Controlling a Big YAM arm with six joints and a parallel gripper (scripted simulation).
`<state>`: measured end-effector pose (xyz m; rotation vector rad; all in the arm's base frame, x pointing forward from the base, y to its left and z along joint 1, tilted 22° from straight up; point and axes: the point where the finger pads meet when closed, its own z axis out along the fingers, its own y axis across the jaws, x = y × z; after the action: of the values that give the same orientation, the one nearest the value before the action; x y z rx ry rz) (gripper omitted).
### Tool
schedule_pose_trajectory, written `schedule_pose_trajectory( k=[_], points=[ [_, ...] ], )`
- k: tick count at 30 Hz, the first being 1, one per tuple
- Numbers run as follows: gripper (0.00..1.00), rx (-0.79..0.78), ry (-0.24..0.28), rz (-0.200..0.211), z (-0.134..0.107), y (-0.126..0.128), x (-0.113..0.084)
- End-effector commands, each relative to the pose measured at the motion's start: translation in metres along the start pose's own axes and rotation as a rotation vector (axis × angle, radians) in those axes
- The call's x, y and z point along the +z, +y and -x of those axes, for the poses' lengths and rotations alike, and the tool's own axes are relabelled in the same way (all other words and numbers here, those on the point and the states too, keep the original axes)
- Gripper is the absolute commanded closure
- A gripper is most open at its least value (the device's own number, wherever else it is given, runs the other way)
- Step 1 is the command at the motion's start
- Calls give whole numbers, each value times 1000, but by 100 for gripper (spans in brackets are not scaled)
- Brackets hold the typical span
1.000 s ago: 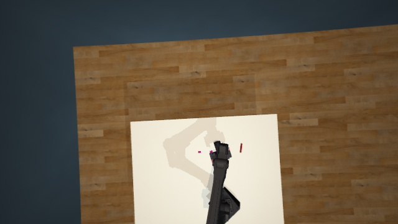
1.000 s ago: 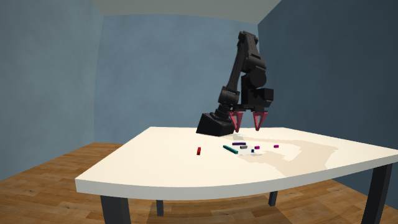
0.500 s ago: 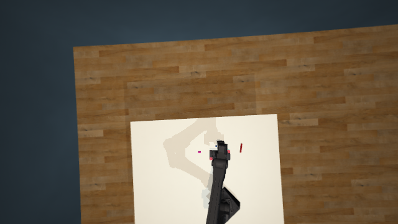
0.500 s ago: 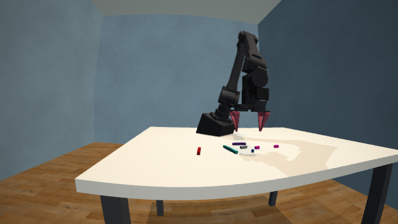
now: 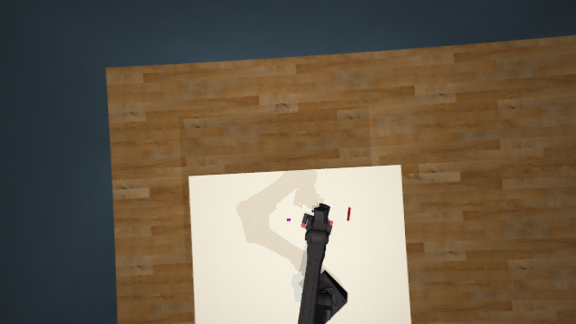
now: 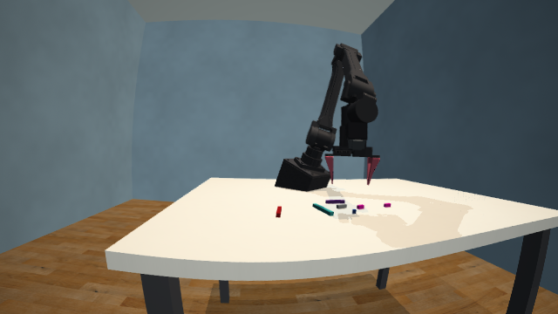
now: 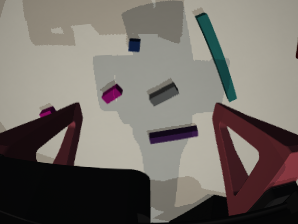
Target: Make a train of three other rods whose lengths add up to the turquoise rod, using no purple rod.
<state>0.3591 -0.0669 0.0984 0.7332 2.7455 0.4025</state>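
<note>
Top view looks down; exterior and wrist share rods.

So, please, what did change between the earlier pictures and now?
The gripper has turned clockwise, seen from above. It is open and has taken hold of nothing. The rods lie where they were.
</note>
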Motion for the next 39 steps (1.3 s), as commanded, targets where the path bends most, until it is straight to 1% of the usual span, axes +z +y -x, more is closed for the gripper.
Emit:
schedule_pose_trajectory(
  k=[1,2,5,6,9,10,14,15,17,18,21,22,25,26,28,29,31,32,34,35,37,38,39],
  points=[
    [0,56,-53,8,19,13,-12],
    [0,139,-57,12,18,15,-14],
    [0,140,-56,12,18,15,-14],
    [0,223,-59,16,18,17,-15],
    [0,226,-50,12,17,15,-12],
    [0,308,-54,16,16,17,-14],
    [0,308,-53,16,16,17,-13],
    [0,390,-53,18,16,18,-14],
    [0,391,-49,16,15,18,-12],
    [0,470,-52,20,15,19,-14],
    [0,471,-48,18,14,19,-12],
    [0,548,-51,22,14,21,-14],
    [0,549,-45,19,13,20,-12],
    [0,623,-48,23,13,21,-13],
    [0,624,-46,22,13,21,-12],
    [0,694,-48,26,12,23,-14],
    [0,694,-48,26,12,23,-14],
    [0,764,-40,22,11,23,-11],
    [0,766,-37,19,10,22,-9],
    [0,828,-39,23,10,23,-11],
    [0,828,-39,23,10,23,-11],
    [0,887,-42,27,9,25,-12],
    [0,887,-42,27,9,25,-12]
  ],
)
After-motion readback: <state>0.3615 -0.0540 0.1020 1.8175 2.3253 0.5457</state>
